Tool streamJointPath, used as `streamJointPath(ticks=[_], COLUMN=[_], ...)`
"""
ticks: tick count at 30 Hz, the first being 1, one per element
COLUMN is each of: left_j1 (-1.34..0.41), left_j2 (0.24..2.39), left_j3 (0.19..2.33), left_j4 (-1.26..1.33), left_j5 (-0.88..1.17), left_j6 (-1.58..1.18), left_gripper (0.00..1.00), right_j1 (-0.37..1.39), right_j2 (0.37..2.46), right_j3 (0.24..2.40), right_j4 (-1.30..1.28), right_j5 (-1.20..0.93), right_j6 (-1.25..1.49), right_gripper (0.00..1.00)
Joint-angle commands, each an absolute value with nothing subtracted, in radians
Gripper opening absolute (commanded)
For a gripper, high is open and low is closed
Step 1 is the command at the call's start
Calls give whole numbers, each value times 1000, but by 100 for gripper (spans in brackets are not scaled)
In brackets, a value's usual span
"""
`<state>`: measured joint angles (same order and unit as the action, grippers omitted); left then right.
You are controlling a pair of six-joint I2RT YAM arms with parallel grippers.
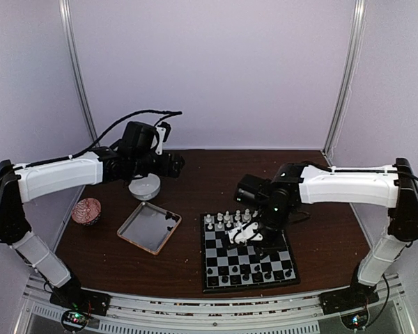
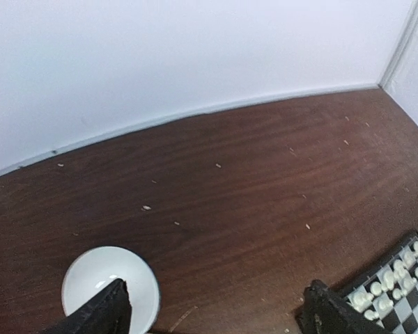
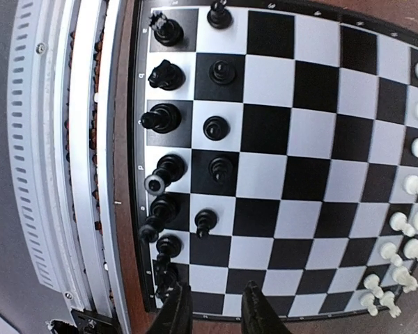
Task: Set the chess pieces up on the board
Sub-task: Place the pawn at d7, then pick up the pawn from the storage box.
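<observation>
One board (image 3: 313, 139) shows five black chess pieces (image 3: 216, 127) in its inner row, the right tool (image 3: 216, 313) slightly parted and empty, the left tool (image 2: 216, 306) spread wide near one white bowl (image 2: 97, 275).

Your dark wooden table (image 1: 320, 209) carries 4 things: the board (image 1: 279, 261) front right, a wood-rimmed tray (image 1: 148, 227) just left of it, a white bowl (image 1: 145, 186) behind the tray, and a red patterned dish (image 1: 86, 211) far left. Pale crumbs (image 2: 146, 207) lie scattered.

The board (image 1: 261, 258) lies flat on the worktop (image 1: 320, 236), with black and light-grey checks inside a thin black border. Glossy black pieces (image 3: 160, 118) stand in two ranks along its near edge. White pieces (image 1: 227, 220) stand in the two far ranks.
</observation>
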<state>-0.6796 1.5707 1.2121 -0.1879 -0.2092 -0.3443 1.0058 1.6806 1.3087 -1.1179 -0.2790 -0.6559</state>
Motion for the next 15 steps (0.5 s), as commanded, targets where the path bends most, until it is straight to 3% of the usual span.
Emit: streamJointPath(ticks=[1, 4, 7, 8, 9, 10, 11, 12, 15], left_j1=[-655, -656, -655, -655, -655, -655, -655, -655, -655], left_j2=[1507, 1514, 1536, 1540, 1540, 1537, 1533, 1529, 1531], left_j3=[1263, 1306, 1315, 1300, 1273, 1238, 1201, 1164, 1078], left_j4=[-198, -316, -480, -513, -525, -525, -520, -504, -456], left_j5=[-394, -302, -286, -258, -218, -186, -170, -162, -117], left_j6=[-282, -218, -266, -281, -286, -296, -311, -324, -349], left_gripper=[75, 61, 58, 62, 72, 79, 78, 76, 72], right_j1=[950, 873, 768, 726, 682, 630, 582, 526, 391], right_j2=[1575, 1510, 1436, 1411, 1390, 1370, 1356, 1350, 1416], right_j3=[1371, 1388, 1364, 1342, 1312, 1278, 1241, 1208, 1202], right_j4=[-1184, -1166, -1094, -1043, -986, -891, -818, -770, -808], right_j5=[-266, -255, -219, -194, -172, -144, -126, -147, -327], right_j6=[-669, -645, -604, -574, -539, -491, -431, -397, -392], right_gripper=[27, 27, 29, 30, 37, 57, 85, 99, 100])
